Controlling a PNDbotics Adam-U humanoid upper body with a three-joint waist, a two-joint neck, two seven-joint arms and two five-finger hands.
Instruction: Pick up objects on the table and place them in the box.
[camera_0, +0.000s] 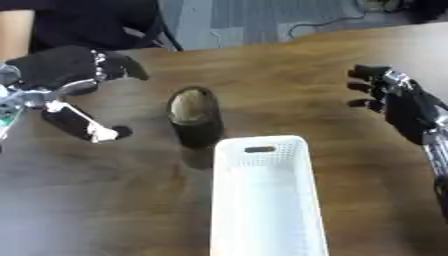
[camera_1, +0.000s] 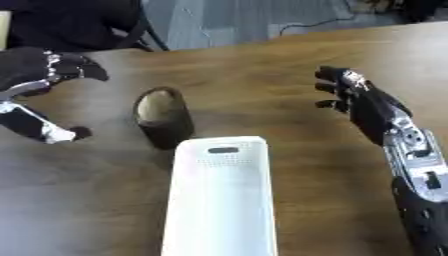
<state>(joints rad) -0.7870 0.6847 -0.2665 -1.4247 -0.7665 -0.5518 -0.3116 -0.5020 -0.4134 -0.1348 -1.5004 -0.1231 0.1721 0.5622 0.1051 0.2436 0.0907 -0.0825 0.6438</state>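
Presently the left hand (camera_0: 61, 67) hovers left of the dark cup (camera_0: 194, 116), fingers spread and relaxed, thumb lowered toward the table, grasping nothing. Right hand (camera_1: 363, 105) stands well right of the cup, fingers loosely extended, likewise empty. Cup rests on the brown wooden table (camera_0: 105, 200), its near end just beside the far end of the white box (camera_0: 262, 200), opening upward. Beyond the cup, past the table's far edge, lies grey flooring (camera_0: 262, 20) with a cable.
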